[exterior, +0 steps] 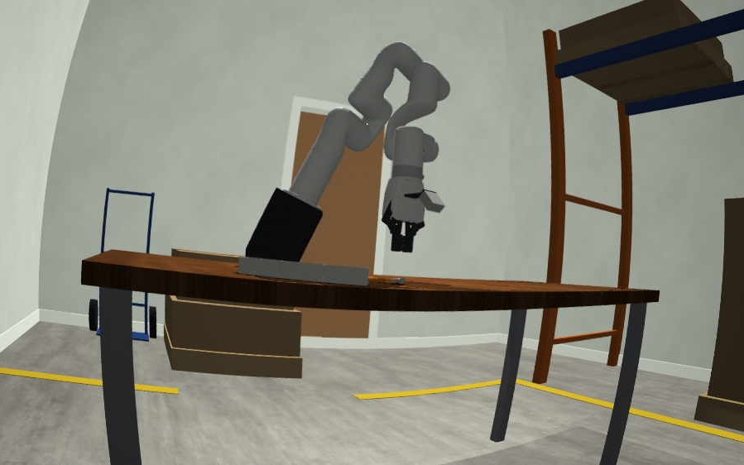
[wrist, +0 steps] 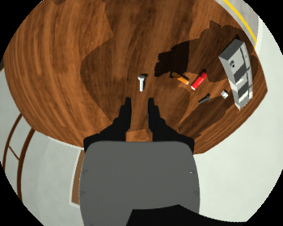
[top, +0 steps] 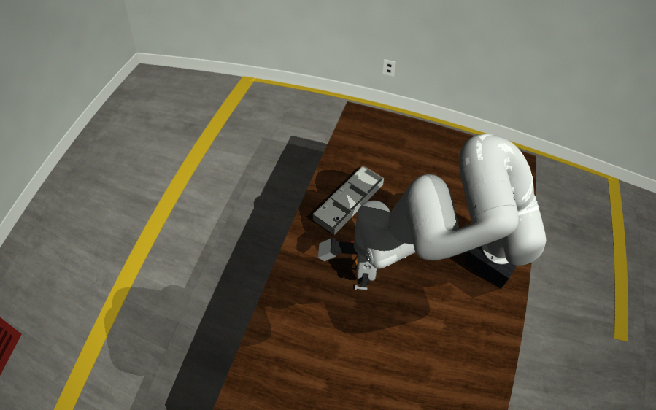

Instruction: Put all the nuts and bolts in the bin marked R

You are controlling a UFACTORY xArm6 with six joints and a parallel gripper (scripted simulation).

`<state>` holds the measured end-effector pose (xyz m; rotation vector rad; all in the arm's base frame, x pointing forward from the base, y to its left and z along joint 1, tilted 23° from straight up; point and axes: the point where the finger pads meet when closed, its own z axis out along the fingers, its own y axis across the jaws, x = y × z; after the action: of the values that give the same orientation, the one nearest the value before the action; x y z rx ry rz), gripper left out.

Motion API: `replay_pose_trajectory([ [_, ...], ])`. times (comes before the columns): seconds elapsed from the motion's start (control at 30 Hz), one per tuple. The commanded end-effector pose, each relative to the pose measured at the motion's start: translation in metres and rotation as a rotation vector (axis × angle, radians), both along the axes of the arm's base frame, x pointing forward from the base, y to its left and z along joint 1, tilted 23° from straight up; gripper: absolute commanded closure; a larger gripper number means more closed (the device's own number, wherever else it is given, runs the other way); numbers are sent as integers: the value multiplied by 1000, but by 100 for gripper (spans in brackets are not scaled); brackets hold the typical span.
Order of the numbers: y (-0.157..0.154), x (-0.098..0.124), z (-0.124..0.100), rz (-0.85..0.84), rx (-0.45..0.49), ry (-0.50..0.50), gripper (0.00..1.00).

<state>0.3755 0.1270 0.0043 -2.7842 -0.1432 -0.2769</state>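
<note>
Silver bolt (top: pixel 360 287) (wrist: pixel 141 83): on the table, beyond the fingertips in wrist view.
Gripper (top: pixel 363 279) (exterior: pixel 401 250) (wrist: pixel 139 104): fingers parted, grasping nothing.
Orange piece (wrist: pixel 181 78), red cylinder (wrist: pixel 199 81), dark piece (wrist: pixel 204 98): plain in wrist view; arm mostly covers them from top.
Bins (top: pixel 324 226) (exterior: pixel 303 272) (wrist: pixel 230 77): interiors hidden in exterior view.

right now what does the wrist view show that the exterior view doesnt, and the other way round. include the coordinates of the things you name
Only the wrist view: a red cylinder (wrist: pixel 199 81), an orange piece (wrist: pixel 181 78) and a small dark piece (wrist: pixel 204 98) lying on the table, plus the inside of the divided grey tray.

Only the exterior view: a blue hand truck (exterior: pixel 130 191) and the table's legs (exterior: pixel 116 369).

Both: the partly open claw (exterior: pixel 401 250) (wrist: pixel 139 104) with nothing between its fingers, the divided grey tray (exterior: pixel 303 272) (wrist: pixel 235 73) and the wooden table (exterior: pixel 478 297) (wrist: pixel 44 77).
</note>
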Motion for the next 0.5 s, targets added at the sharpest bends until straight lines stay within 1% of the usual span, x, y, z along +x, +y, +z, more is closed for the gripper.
replay_pose_trajectory([
  [0.0, 0, 1, 1, 0, 1, -2, 71],
  [0.47, -3, 3, 0, 0, 1, -2, 71],
])
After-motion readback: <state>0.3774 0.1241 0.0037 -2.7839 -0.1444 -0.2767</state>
